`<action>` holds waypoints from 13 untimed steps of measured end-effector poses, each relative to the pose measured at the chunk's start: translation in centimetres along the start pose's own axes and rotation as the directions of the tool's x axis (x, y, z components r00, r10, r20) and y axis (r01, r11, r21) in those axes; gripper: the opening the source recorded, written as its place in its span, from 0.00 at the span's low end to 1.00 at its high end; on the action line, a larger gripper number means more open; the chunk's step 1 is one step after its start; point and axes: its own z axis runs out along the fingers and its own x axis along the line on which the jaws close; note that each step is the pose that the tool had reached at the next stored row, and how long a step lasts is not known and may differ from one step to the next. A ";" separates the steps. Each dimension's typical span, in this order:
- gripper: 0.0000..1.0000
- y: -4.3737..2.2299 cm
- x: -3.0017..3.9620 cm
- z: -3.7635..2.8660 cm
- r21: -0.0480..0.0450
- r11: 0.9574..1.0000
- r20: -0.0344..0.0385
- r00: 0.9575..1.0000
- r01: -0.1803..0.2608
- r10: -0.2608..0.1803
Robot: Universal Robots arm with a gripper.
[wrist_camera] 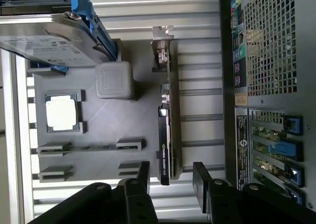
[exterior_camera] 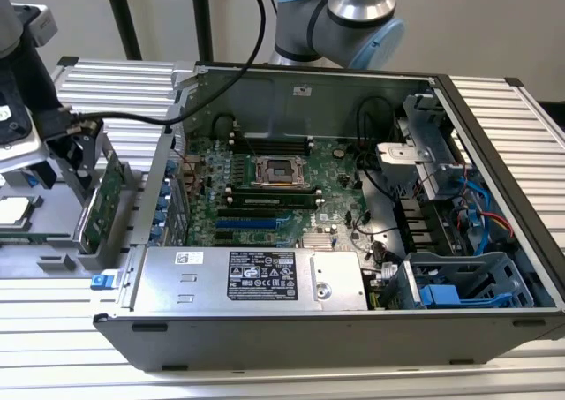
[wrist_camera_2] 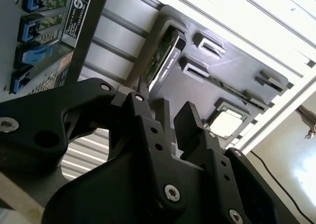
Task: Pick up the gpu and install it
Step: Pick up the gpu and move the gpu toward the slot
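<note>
While the gpu [wrist_camera: 166,135] stands on edge in its gray holder [wrist_camera: 108,125], just beside the computer case [wrist_camera: 276,46], I see the fingers [wrist_camera: 143,173] spread wide. They straddle the card's near end, one on each face, and neither visibly touches it.

The exterior view looked down from above at the open case [exterior_camera: 265,338], with the tray [exterior_camera: 35,241] at the exterior view's left. Both wrist views sat close over that tray, looking past the hand [wrist_camera: 171,177] at the gpu [wrist_camera: 165,135] and the case's rear.
</note>
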 end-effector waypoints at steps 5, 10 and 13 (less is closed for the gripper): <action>1.00 -0.01 0.00 0.24 0.000 1.000 0.000 1.000 0.000 0.000; 1.00 0.08 0.02 0.45 0.000 1.000 0.000 1.000 0.000 0.000; 1.00 0.21 0.03 0.52 0.000 1.000 0.000 1.000 0.000 0.000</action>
